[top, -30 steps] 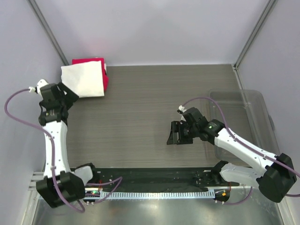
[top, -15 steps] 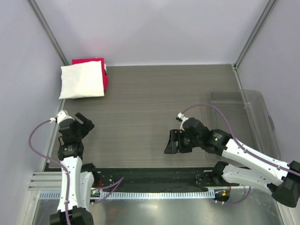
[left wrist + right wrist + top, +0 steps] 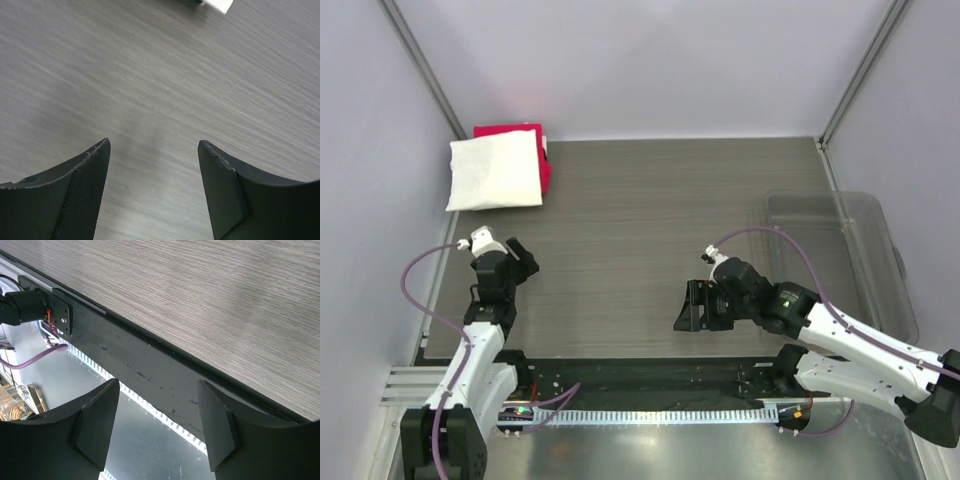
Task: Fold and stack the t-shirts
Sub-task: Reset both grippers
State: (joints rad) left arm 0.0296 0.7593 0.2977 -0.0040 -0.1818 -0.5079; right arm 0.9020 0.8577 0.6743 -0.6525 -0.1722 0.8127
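Folded white t-shirt [image 3: 497, 170] atop crimson-pink t-shirt [image 3: 510, 131], far-left corner; left fingers [image 3: 80, 195] and right fingers [image 3: 95, 425] wide apart, empty.

A folded white shirt [image 3: 497, 171] lies stacked on a folded crimson shirt [image 3: 512, 133] in the tabletop's [image 3: 650, 220] far left corner.

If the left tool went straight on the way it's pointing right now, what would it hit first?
Probably the grey wood-grain tabletop. The left tool is open and tilted down at it, with only bare table showing between its fingers. How far away the tabletop is, I can't tell.
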